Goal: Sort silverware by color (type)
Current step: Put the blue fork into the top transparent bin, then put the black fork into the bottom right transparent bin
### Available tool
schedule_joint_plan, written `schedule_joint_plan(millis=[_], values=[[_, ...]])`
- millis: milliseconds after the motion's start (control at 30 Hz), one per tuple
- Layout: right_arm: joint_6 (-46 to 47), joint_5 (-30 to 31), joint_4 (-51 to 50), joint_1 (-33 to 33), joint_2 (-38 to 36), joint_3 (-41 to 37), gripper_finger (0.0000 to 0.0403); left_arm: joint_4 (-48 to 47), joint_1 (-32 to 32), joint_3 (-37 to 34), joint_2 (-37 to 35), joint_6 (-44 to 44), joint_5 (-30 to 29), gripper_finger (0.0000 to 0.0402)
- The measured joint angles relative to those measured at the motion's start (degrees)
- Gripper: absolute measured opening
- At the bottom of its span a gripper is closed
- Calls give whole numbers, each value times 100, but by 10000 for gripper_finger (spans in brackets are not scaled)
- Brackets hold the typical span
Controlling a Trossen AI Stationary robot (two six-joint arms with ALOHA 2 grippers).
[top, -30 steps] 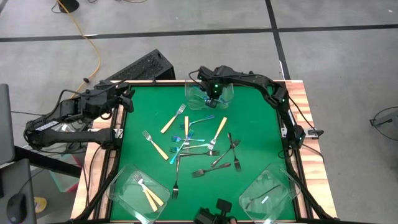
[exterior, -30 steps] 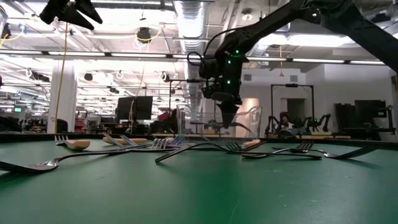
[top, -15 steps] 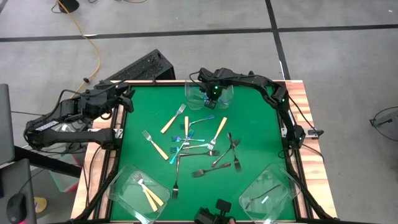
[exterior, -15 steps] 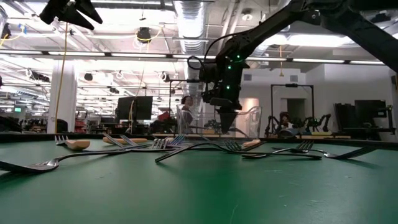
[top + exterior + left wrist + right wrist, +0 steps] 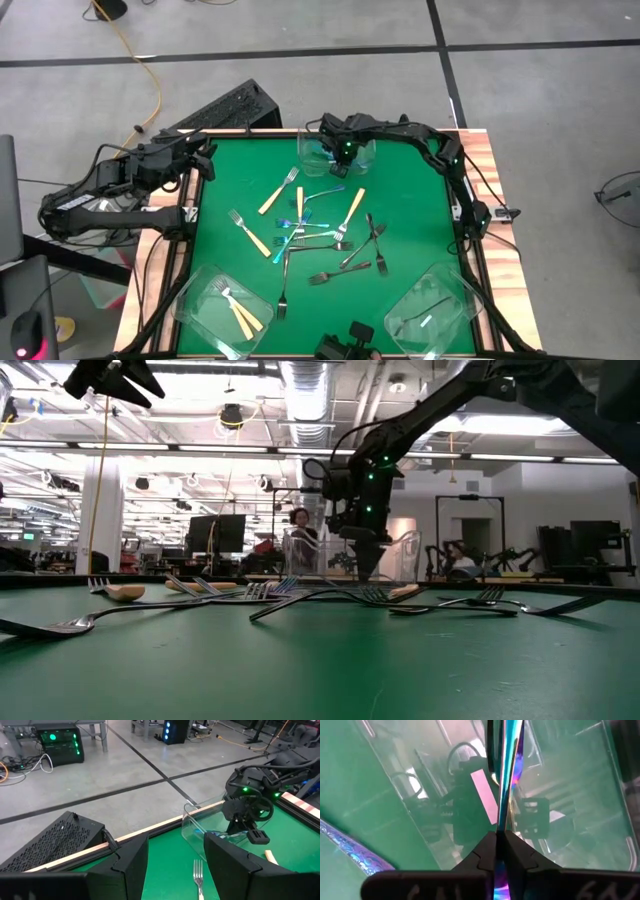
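Glossy clear plastic tub (image 5: 336, 152); iridescent polished metal fork (image 5: 509, 765) (rainbow sheen); matt green cloth table (image 5: 410, 200), wooden edging.

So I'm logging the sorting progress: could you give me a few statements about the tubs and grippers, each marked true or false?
1. The right gripper is over the far clear tub. True.
2. It holds a tan-handled fork. False: an iridescent blue fork sits between its fingers.
3. The near-left tub holds tan-handled forks. True.
4. The left gripper is reaching into the fork pile. False: it waits at the table's far-left corner.
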Motion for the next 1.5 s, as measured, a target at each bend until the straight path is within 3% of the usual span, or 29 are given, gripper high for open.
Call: schedule_joint_plan(millis=[333,833,1033,1133,1267,1400,1500], values=[[26,-21,48,0,0,-1,49,0,0,0,2,11,0,176],[-18,-304,-71,-4,-4,143,158,0,0,0,0,-25,48,176],[-116,-306,-258,-7,-17,724,161,24,-1,0,2,-83,109,176],[-262,-305,-555,-7,-17,1168,161,211,0,0,2,-8,450,176],[-499,-306,-1445,-7,-17,2155,160,587,-1,0,104,259,1031,176],[-604,-304,-2319,-7,-22,3318,154,776,0,0,347,431,1211,176],[-585,-315,-2253,-7,-498,3124,151,780,2,0,611,432,1258,176]])
